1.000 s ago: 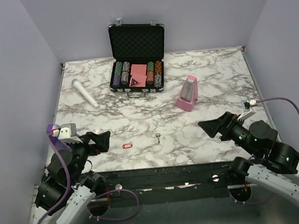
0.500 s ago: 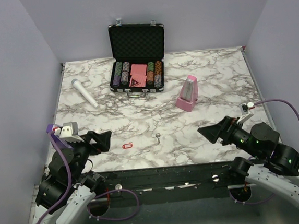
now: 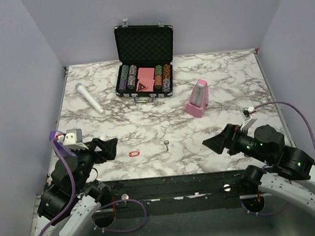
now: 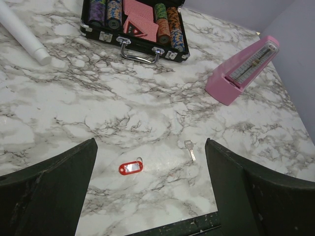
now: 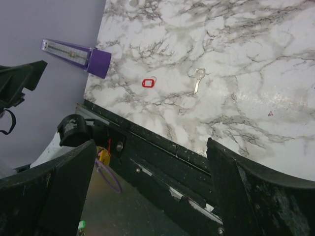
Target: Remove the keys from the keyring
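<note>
The keyring [image 3: 134,152], a small red tag, is lying flat on the marble tabletop [image 3: 226,79] near its front edge. The silver key [image 3: 165,145] is lying just to its right, apart from it. The left gripper [image 3: 106,147] is hovering near the tag's left side, fingers spread wide and holding nothing. The right gripper [image 3: 212,143] is hanging well to the key's right, equally wide and empty. A pink metronome [image 3: 198,99] is standing farther back.
</note>
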